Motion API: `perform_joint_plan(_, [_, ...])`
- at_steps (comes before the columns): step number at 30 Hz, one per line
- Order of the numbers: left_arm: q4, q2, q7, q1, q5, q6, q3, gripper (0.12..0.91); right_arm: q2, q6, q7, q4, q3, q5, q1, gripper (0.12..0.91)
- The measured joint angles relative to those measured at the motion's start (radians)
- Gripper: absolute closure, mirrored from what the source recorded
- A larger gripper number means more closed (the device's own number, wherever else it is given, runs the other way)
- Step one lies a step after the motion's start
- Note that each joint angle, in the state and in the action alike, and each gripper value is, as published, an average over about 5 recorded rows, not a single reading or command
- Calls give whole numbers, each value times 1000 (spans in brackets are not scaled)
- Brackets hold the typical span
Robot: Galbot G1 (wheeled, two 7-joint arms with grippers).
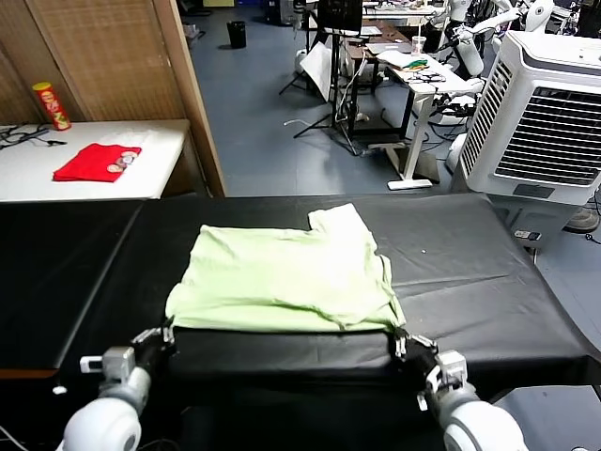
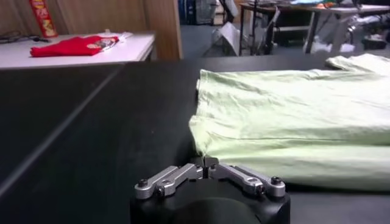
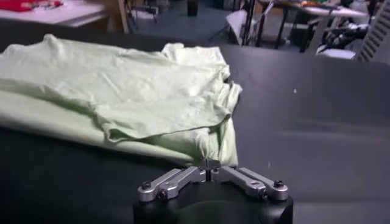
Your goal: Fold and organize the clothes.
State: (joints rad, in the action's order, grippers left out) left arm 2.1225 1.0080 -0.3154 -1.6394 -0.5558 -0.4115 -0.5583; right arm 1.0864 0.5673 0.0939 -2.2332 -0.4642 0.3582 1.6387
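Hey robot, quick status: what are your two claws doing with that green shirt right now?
Left gripper shut on shirt, near-left corner. Right gripper shut on near-right corner. Shirt flat on black table. Nothing in the way.

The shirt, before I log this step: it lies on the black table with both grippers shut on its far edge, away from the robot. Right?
Not quite. Both the left gripper and the right gripper are shut on the near edge of the shirt, the edge closest to the robot, as the head view shows. It does lie on the black table.
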Motion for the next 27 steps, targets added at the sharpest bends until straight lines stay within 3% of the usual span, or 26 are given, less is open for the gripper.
perform_joint_plan(5, [53, 1, -40, -78, -5, -6, -25, 890, -6, 14, -7, -40, -9, 6, 32, 621])
perform_joint_plan(9, [87, 9, -85, -94, -36, -39, -32, 756, -20, 35, -7, -73, -29, 40, 31, 389])
perform_joint_plan(12, [112, 3, -129, -97, -88, -77, -35, 606, -34, 30, -9, -91, -54, 87, 17, 271])
perform_joint_plan(15, [141, -14, -162, -97, -128, -124, -46, 438, -46, -8, -12, -83, -73, 124, -29, 235])
perform_joint_plan(18, [169, -31, -156, -86, -141, -148, -63, 297, -48, -52, -9, -24, -63, 132, -135, 228])
perform_joint_plan(22, [169, -65, -104, -21, -172, -129, -70, 238, -43, -75, -6, 102, -11, 136, -329, 227])
perform_joint_plan(27, [93, -110, -84, 178, -248, -133, -22, 232, -31, -95, 2, 283, 93, 138, -572, 227])
